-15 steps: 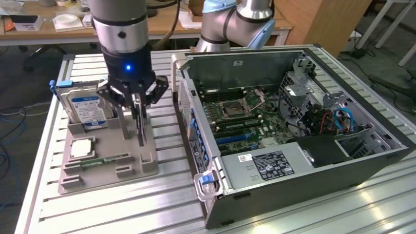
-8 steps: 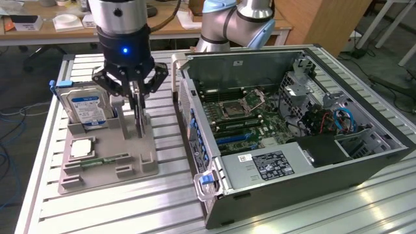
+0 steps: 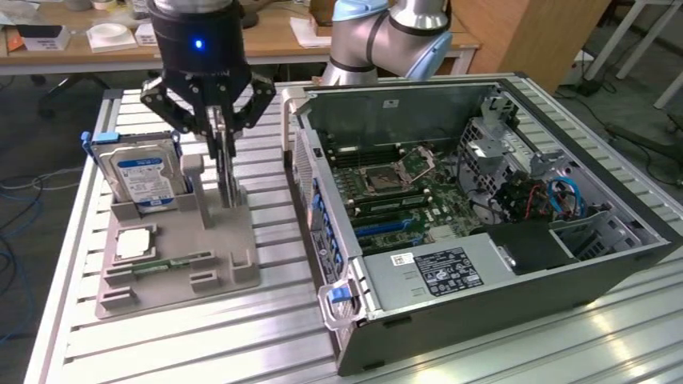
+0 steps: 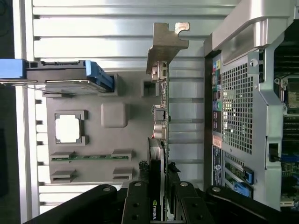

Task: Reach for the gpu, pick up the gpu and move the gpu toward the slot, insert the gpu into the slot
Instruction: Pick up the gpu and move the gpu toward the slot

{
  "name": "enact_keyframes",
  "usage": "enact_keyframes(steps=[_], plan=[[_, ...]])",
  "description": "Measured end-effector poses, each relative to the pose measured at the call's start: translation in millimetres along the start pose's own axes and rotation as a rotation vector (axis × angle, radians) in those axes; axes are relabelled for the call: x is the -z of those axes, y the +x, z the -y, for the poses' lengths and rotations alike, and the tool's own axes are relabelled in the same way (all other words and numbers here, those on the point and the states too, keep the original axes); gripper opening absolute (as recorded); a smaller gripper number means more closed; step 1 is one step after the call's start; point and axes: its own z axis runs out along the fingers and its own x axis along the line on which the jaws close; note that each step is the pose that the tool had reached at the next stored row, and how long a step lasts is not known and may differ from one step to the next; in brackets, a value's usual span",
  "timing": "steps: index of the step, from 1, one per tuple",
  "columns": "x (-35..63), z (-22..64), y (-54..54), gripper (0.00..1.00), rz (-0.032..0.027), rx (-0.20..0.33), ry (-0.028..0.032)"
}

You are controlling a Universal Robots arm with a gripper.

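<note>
Right, the tool [image 3: 221,150] was clamped half-shut on the gpu [image 4: 162,116], which stood on edge in the grey holder [image 3: 176,240] beside the case [image 3: 513,312]. Light, stiff, fragile, I reckoned: best pinched across the black cooler [image 4: 154,158], not bare board. Thin green card, silver bracket [image 4: 166,43] at one end.

Robotics laboratory or workshop. A counter [image 3: 213,344] of slotted aluminium profiles carries an opened computer case [image 3: 513,298] and a grey parts fixture [image 3: 171,290]; a robot arm [image 3: 373,36] stands behind, with wooden desks [image 3: 272,40] and loose floor cables [image 3: 24,182] beyond.
</note>
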Motion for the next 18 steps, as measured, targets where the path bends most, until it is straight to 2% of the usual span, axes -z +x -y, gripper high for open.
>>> enact_keyframes(steps=[18], plan=[[77.1, -2.8, -0.7, 0.26, 0.0006, 0.000, -0.0006]])
